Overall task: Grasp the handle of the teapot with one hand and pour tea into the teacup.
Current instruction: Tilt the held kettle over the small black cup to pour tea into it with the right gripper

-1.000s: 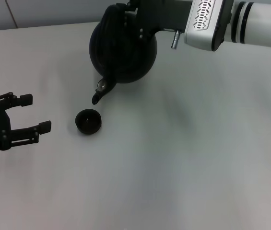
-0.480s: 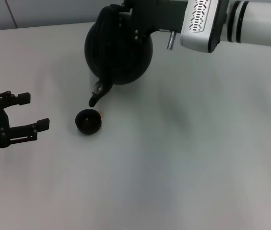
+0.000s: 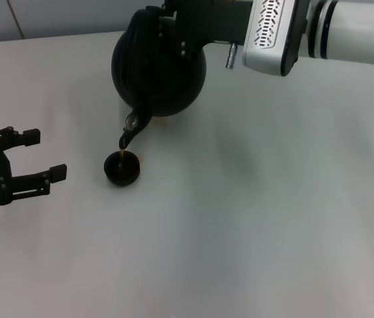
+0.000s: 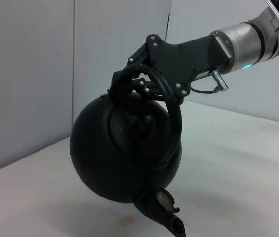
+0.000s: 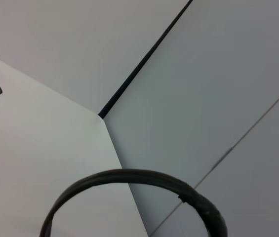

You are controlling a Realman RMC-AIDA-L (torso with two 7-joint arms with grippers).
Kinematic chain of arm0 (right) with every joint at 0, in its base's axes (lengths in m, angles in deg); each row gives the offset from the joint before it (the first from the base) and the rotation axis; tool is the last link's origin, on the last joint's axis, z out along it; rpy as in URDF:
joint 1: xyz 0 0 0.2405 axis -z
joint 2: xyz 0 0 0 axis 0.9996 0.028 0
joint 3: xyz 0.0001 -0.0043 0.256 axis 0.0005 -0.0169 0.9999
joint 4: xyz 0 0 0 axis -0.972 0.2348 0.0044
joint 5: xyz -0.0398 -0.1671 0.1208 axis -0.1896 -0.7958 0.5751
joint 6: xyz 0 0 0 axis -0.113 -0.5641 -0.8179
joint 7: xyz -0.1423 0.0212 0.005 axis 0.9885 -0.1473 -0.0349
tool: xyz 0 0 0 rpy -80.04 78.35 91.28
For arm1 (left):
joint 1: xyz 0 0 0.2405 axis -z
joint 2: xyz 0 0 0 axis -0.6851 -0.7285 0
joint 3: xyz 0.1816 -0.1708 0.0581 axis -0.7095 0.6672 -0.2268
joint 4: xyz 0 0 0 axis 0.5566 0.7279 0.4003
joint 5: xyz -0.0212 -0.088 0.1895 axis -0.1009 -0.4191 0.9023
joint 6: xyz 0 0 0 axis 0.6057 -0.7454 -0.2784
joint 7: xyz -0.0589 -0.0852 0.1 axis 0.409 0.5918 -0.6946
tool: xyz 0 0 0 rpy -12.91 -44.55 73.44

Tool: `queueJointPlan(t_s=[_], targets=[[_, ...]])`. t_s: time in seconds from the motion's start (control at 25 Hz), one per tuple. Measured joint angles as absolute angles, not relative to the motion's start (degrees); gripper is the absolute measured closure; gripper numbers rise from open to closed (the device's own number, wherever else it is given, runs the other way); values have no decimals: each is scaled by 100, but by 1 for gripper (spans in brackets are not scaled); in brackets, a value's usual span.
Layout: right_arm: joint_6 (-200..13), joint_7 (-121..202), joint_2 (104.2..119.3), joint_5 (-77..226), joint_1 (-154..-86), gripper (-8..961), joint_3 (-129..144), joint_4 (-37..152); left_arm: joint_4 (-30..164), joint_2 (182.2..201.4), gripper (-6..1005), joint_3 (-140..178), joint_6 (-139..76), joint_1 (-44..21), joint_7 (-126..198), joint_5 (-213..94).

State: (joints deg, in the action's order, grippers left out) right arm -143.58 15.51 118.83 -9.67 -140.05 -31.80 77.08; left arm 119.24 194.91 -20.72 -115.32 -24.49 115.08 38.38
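Observation:
The glossy black teapot (image 3: 159, 66) hangs tilted above the table, its spout (image 3: 130, 132) pointing down just above the tiny dark teacup (image 3: 122, 167). A thin brown thread of tea (image 3: 127, 153) runs from the spout into the cup. My right gripper (image 3: 173, 23) is shut on the arched handle (image 4: 173, 116) at the top of the pot. The handle also shows as a black arc in the right wrist view (image 5: 129, 176). My left gripper (image 3: 44, 154) is open and empty, low at the table's left, apart from the cup.
A small orange-brown spot (image 3: 141, 158) lies on the white table (image 3: 253, 218) just right of the cup. A second spot (image 4: 127, 220) shows under the pot. The wall runs along the table's far edge.
The right arm has carried the teapot to the left and tipped it further. The spout now stands over the cup and tea runs out. The left gripper has barely moved.

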Motion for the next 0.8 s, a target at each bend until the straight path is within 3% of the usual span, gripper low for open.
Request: queueJointPlan(t_s=[0.8], targets=[[-14348,1551,11882,-959,-13989,873,-3350,7707,11922,19492,140,-2073,-11531,-2477,11510,3859]])
